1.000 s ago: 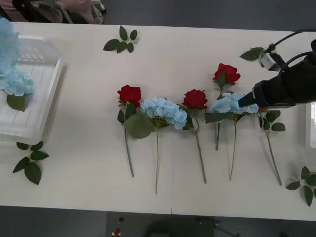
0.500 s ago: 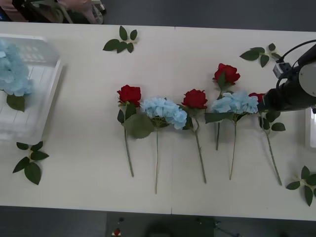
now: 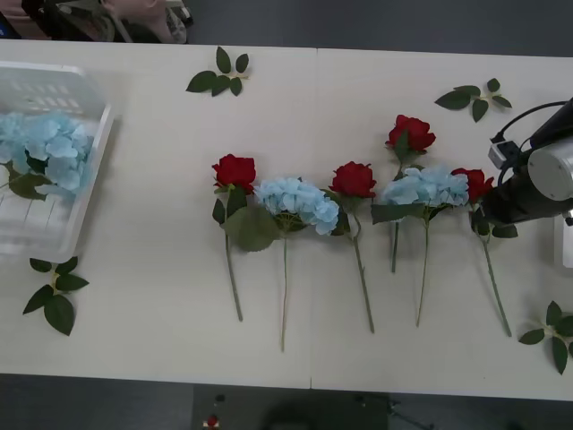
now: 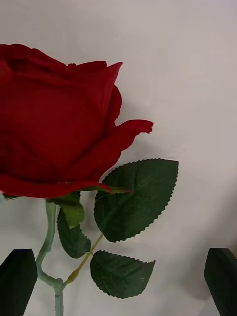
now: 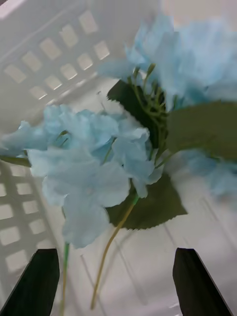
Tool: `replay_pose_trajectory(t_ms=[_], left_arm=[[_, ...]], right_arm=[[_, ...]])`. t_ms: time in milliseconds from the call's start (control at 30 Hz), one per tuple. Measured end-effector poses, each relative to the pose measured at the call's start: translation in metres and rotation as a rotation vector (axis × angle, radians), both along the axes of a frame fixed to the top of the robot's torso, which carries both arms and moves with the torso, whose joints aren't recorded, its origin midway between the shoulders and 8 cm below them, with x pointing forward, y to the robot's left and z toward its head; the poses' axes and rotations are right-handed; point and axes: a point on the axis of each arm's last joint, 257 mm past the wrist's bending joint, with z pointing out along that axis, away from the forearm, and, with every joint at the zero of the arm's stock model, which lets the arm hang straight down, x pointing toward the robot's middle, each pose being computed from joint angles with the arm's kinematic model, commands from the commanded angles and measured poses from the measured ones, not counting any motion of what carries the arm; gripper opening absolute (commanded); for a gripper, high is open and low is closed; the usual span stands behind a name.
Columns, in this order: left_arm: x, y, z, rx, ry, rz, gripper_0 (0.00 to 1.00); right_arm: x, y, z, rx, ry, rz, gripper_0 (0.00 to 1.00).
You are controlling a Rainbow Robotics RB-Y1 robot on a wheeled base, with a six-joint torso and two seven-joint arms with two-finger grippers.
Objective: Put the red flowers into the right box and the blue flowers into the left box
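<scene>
White tabletop [image 3: 161, 340], right fingers [image 4: 19, 279] apart over rose [image 4: 54, 123], left fingers [image 5: 42, 281] apart above hydrangeas [image 5: 94, 163] in basket [image 5: 44, 54].

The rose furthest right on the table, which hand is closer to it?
Right. The right hand hangs open just over that rose; the left hand is open over the basket of blue flowers.

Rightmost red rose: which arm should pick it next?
Right. The right gripper hangs over the rightmost red rose with its jaws open astride the stem. The left gripper is far off over the left box, jaws open above the blue flowers inside.
</scene>
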Motion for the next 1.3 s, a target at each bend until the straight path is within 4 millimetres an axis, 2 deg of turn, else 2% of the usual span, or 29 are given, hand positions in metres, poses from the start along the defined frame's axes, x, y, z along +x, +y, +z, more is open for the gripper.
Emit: replay_pose_trajectory(t_ms=[67, 133, 233, 333, 433, 533, 567, 600, 633, 667, 700, 767, 867, 967, 1167, 1300], left_arm=[[-0.001, -0.032, 0.008, -0.110, 0.011, -0.043, 0.67], [-0.003, -0.066, 0.027, -0.214, 0.016, -0.104, 0.67], [-0.006, -0.107, 0.070, -0.289, 0.000, -0.217, 0.67], [-0.011, -0.136, 0.113, -0.324, -0.041, -0.309, 0.67], [-0.013, -0.160, 0.125, -0.444, 0.010, -0.294, 0.67], [-0.005, -0.183, 0.110, -0.552, 0.096, -0.205, 0.68], [-0.002, -0.193, 0.101, -0.551, 0.111, -0.196, 0.70], [0.000, -0.204, 0.091, -0.523, 0.118, -0.205, 0.71], [0.002, -0.215, 0.080, -0.482, 0.118, -0.222, 0.74], [0.003, -0.228, 0.070, -0.451, 0.119, -0.240, 0.74], [0.003, -0.244, 0.061, -0.449, 0.126, -0.250, 0.78], [0.001, -0.275, 0.044, -0.510, 0.167, -0.226, 0.82], [0.000, -0.310, 0.011, -0.594, 0.242, -0.142, 0.84], [-0.002, -0.334, -0.017, -0.557, 0.259, -0.150, 0.83], [-0.008, -0.368, -0.069, -0.413, 0.287, -0.156, 0.84], [-0.009, -0.385, -0.088, -0.391, 0.316, -0.100, 0.84]], right_arm=[[0.000, -0.001, 0.000, -0.005, -0.002, 0.002, 1.00], [0.004, -0.001, -0.002, -0.024, -0.016, 0.015, 1.00], [0.003, 0.002, -0.013, -0.066, -0.014, 0.054, 1.00], [-0.006, 0.003, -0.028, -0.109, 0.017, 0.089, 1.00], [-0.010, 0.004, -0.035, -0.135, 0.033, 0.108, 0.86], [-0.008, 0.005, -0.036, -0.138, 0.023, 0.118, 0.81], [-0.007, 0.006, -0.035, -0.135, 0.017, 0.120, 0.70], [-0.006, 0.007, -0.035, -0.134, 0.012, 0.121, 0.64], [-0.005, 0.007, -0.035, -0.134, 0.009, 0.122, 0.44], [-0.004, 0.007, -0.034, -0.136, 0.007, 0.123, 0.36], [-0.004, 0.005, -0.034, -0.143, 0.006, 0.122, 0.18], [-0.003, 0.001, -0.033, -0.155, 0.003, 0.120, 0.01], [-0.004, -0.004, -0.035, -0.158, 0.008, 0.107, 0.00], [-0.003, -0.008, -0.036, -0.156, 0.003, 0.101, 0.00], [-0.002, -0.008, -0.038, -0.146, 0.001, 0.096, 0.00], [0.003, 0.010, -0.030, -0.017, -0.017, 0.061, 0.00]])
